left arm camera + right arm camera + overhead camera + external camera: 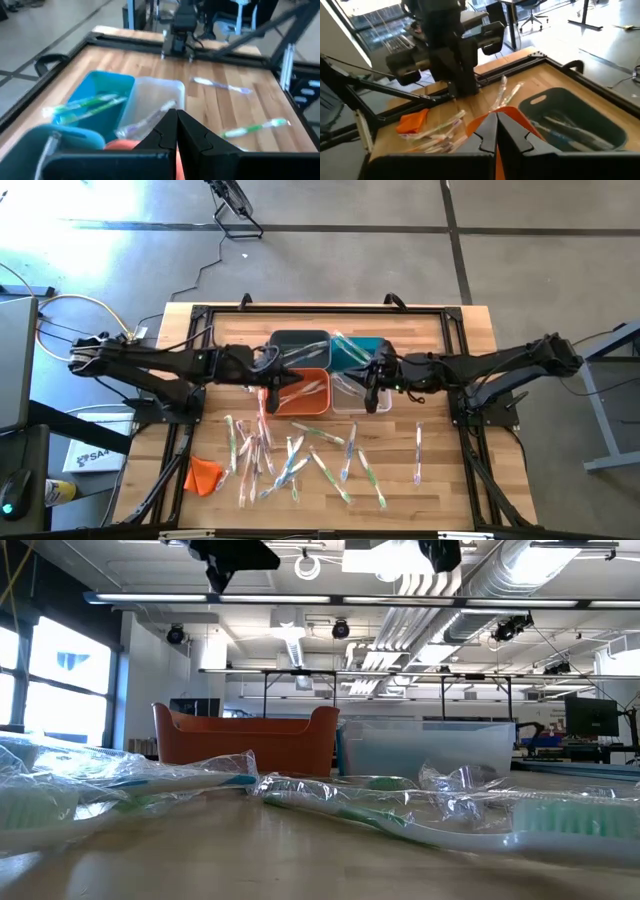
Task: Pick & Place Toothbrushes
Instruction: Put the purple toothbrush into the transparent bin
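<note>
Several wrapped toothbrushes (290, 460) lie scattered flat on the near half of the table and fill the foreground of the low view (400, 810). One (417, 452) lies apart to the right. More toothbrushes lie in the teal bin (90, 105), the clear bin (150, 117), the dark grey bin (565, 130) and the orange bin (502, 97). My left gripper (272, 385) hovers shut over the orange bin (305, 390), with nothing showing between its fingers (176, 117). My right gripper (372, 395) hovers shut over the clear bin (352, 395), its fingers (496, 122) bare.
Four bins stand in a block at the table's middle: dark grey (300, 345) and teal (362, 352) on the far side, orange and clear on the near side. A small orange cloth lump (203, 475) lies near the left edge. A black frame (455, 340) rims the table.
</note>
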Tool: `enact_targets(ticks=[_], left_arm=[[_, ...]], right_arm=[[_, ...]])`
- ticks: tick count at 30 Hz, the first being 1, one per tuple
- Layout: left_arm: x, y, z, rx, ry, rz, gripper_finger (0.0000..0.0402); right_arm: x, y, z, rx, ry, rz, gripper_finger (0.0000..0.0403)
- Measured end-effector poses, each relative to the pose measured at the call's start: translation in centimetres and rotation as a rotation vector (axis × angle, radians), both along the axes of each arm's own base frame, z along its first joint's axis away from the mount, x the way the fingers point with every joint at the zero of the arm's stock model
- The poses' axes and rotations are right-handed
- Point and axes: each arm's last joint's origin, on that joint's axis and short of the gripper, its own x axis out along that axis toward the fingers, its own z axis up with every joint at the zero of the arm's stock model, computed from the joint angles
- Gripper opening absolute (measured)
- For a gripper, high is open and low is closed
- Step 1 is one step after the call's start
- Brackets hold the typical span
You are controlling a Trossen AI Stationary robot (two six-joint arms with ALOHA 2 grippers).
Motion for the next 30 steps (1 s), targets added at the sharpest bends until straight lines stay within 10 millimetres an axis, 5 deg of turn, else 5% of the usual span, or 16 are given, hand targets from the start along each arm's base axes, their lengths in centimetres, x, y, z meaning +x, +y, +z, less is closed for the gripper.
enact_targets(ticks=[10,20,30], left_arm=[[-1.5,-1.2,0.9,0.033,-0.015,-0.026,0.0],[-4.0,1.8,1.8,0.059,0.002,0.079,0.0],[-5.0,2.3,1.8,0.049,0.023,0.074,0.0]], right_arm=[[-0.7,0.4,-3.4,0.053,-0.113,0.015,0.0002],[-1.1,0.3,-3.3,0.028,-0.124,0.018,0.0002],[-1.3,0.3,-3.4,0.05,-0.108,0.015,0.0002]])
